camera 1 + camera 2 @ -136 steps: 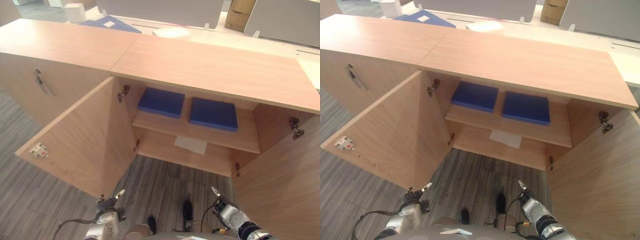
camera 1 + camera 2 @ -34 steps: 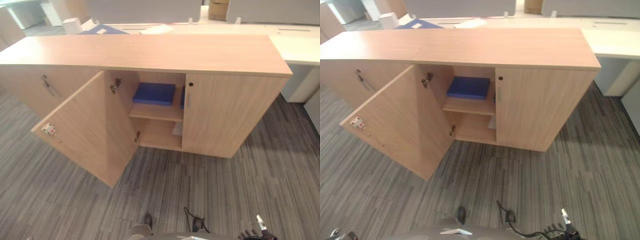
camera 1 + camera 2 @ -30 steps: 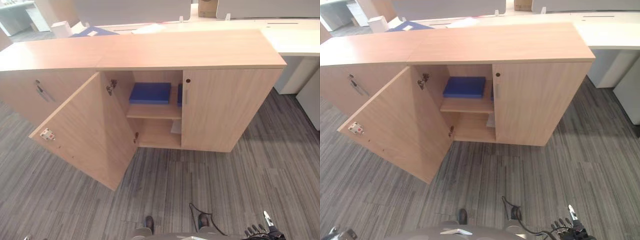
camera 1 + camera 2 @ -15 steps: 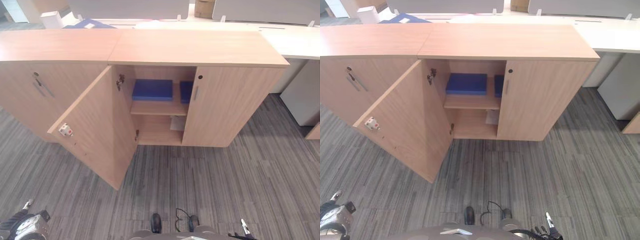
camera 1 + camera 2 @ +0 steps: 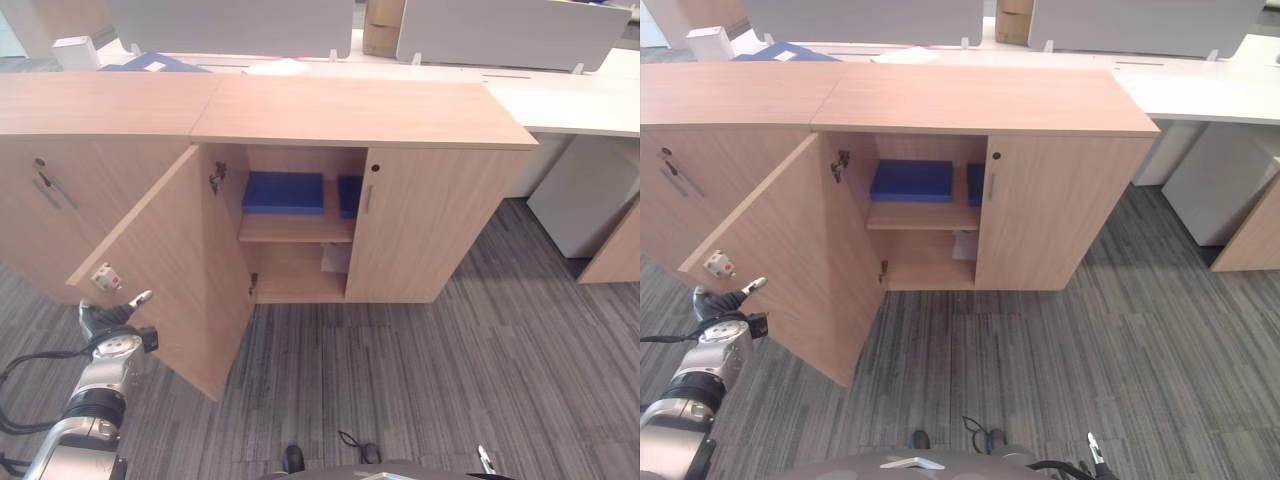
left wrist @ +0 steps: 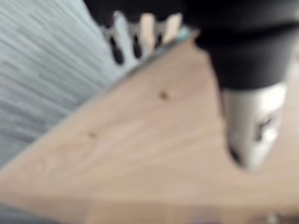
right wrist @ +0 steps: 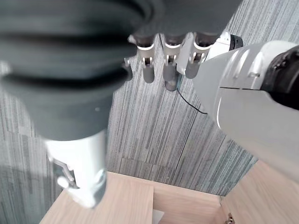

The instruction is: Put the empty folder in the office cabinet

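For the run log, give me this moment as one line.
left hand: open, by left door | right door: shut | folders: on shelf

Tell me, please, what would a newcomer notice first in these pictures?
The wooden cabinet stands in the middle with its left door swung wide and its right door shut. Two blue folders lie flat on the upper shelf inside. The left hand is raised at the open door's outer edge, fingers straight.

Even, bright indoor light with soft shadows inside the cabinet (image 5: 300, 215); the left wrist view is heavily blurred.
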You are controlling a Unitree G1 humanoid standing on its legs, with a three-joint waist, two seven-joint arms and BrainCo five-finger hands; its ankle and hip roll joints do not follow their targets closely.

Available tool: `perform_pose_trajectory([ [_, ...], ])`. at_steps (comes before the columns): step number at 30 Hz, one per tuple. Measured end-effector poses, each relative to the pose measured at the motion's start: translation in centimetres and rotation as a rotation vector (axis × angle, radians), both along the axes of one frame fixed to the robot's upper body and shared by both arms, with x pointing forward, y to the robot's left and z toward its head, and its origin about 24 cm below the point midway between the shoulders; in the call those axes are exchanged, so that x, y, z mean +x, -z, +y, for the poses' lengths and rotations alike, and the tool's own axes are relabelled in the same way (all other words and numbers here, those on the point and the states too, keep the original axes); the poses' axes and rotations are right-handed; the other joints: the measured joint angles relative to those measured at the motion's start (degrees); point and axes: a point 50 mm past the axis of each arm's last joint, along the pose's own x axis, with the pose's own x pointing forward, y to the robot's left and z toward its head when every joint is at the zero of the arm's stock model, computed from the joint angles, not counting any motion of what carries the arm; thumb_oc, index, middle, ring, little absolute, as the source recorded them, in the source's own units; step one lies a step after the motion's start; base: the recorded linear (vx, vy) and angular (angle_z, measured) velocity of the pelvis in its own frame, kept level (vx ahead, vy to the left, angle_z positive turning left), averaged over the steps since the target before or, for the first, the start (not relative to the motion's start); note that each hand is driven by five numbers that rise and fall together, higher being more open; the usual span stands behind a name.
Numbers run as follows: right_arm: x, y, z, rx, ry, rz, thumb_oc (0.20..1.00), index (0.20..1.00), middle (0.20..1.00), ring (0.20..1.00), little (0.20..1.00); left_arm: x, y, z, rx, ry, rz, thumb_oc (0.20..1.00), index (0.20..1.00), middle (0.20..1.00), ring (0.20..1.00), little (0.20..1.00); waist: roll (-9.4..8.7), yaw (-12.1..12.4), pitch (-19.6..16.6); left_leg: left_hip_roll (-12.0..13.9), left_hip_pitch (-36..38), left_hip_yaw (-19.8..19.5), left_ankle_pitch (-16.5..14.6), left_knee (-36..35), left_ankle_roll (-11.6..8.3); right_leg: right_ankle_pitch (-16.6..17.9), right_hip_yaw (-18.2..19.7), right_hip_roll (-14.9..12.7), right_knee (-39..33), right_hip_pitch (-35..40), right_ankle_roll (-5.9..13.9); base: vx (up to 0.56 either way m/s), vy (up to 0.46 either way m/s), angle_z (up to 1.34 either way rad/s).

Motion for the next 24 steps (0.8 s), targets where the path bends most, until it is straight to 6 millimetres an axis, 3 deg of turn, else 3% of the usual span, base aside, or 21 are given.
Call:
perform_pose_trajectory([
  [4, 0.0, 0.2, 0.6, 0.005, 0.011, 0.020, 1.000, 1.000, 1.000, 1.000, 1.000, 0.3, 0.9, -1.9, -0.036, 0.026, 0.019, 1.000, 1.000, 1.000, 1.000, 1.000, -0.03, 0.14, 0.04, 0.02, 0.66, 0.46, -0.04, 0.00, 0.03, 0.00, 0.32, -0.04, -0.02, 0.55, 0.03, 0.00, -0.029, -0.02],
  [8, -0.2, 0.4, 1.1, 0.011, 0.006, 0.038, 1.000, 1.000, 1.000, 1.000, 1.000, 1.1, 2.1, -6.0, -0.157, 0.071, -0.042, 1.000, 1.000, 1.000, 1.000, 1.000, -0.20, 0.67, 0.14, 0.04, 0.57, 1.14, -0.04, 0.00, 0.03, -0.35, 0.53, -0.14, 0.30, 0.25, -0.50, 0.00, -0.011, 0.02],
  [9, -0.2, 0.4, 1.1, 0.011, 0.006, 0.038, 1.000, 1.000, 1.000, 1.000, 1.000, 1.1, 2.1, -6.0, -0.157, 0.071, -0.042, 1.000, 1.000, 1.000, 1.000, 1.000, -0.20, 0.67, 0.14, 0.04, 0.57, 1.14, -0.04, 0.00, 0.03, -0.35, 0.53, -0.14, 0.30, 0.25, -0.50, -0.01, -0.018, 0.08],
  [12, 0.6, 0.5, 2.1, 0.024, -0.009, 0.031, 1.000, 1.000, 1.000, 1.000, 1.000, 1.8, 2.1, -12.6, -0.326, 0.230, -0.143, 1.000, 1.000, 1.000, 1.000, 1.000, -0.57, 0.81, 0.28, -0.08, -0.54, 1.57, -0.04, 0.01, 0.03, -0.37, 1.03, -0.23, 0.82, -0.83, -0.48, -0.01, -0.034, 0.14],
  [13, 0.6, 0.5, 2.1, 0.024, -0.009, 0.031, 1.000, 1.000, 1.000, 1.000, 1.000, 1.8, 2.1, -12.6, -0.326, 0.230, -0.143, 1.000, 1.000, 1.000, 1.000, 1.000, -0.57, 0.81, 0.28, -0.08, -0.54, 1.57, -0.04, 0.01, 0.03, -0.37, 1.03, -0.23, 0.82, -0.83, -0.48, -0.01, -0.030, 0.08],
  [15, 2.1, 0.5, 3.2, 0.036, -0.054, 0.009, 1.000, 1.000, 1.000, 1.000, 1.000, 1.8, 0.8, -19.0, -0.417, 0.554, -0.188, 1.000, 1.000, 1.000, 1.000, 1.000, -1.14, 0.45, 0.66, -0.10, -1.54, 1.81, -0.05, 0.01, 0.01, -0.37, 1.84, -0.06, 0.82, -1.74, -0.37, -0.01, -0.017, 0.01],
  [16, 2.7, 0.4, 3.4, 0.039, -0.060, -0.006, 1.000, 1.000, 1.000, 1.000, 1.000, 1.9, 0.2, -20.6, -0.448, 0.624, -0.210, 1.000, 1.000, 1.000, 1.000, 1.000, -1.47, 0.30, 0.90, -0.09, -1.92, 1.97, -0.07, 0.02, -0.02, -0.36, 1.87, -0.07, 0.60, -2.05, -0.33, -0.01, -0.031, -0.03],
  [18, 3.4, 0.4, 3.9, 0.048, -0.064, -0.016, 1.000, 1.000, 1.000, 1.000, 1.000, 1.8, -0.8, -22.8, -0.500, 0.768, -0.230, 1.000, 1.000, 1.000, 1.000, 1.000, -2.05, -0.18, 1.43, -0.03, -2.43, 2.36, -0.06, 0.03, -0.02, -0.09, 2.04, -0.08, -0.40, -2.30, 0.11, 0.00, -0.014, -0.15],
  [22, 3.9, 0.3, 4.0, 0.041, -0.078, -0.032, 1.000, 1.000, 1.000, 1.000, 1.000, 0.2, 0.2, -26.6, -0.609, 0.885, -0.154, 1.000, 1.000, 1.000, 1.000, 1.000, -1.34, -1.34, 2.21, 0.26, -2.34, 2.64, -0.07, -0.01, -0.01, 0.76, 2.52, 0.43, 0.48, -2.06, 1.39, 0.00, -0.012, -0.18],
  [24, 3.9, 0.3, 4.1, 0.041, -0.076, -0.031, 1.000, 1.000, 1.000, 1.000, 1.000, -0.1, 0.6, -27.0, -0.623, 0.878, -0.138, 1.000, 1.000, 1.000, 1.000, 1.000, -1.91, -1.74, 1.92, 0.16, -2.90, 2.63, -0.34, -0.02, -0.47, 0.31, 2.45, 0.04, 0.87, -2.89, 0.73, 0.00, -0.007, 0.06],
])
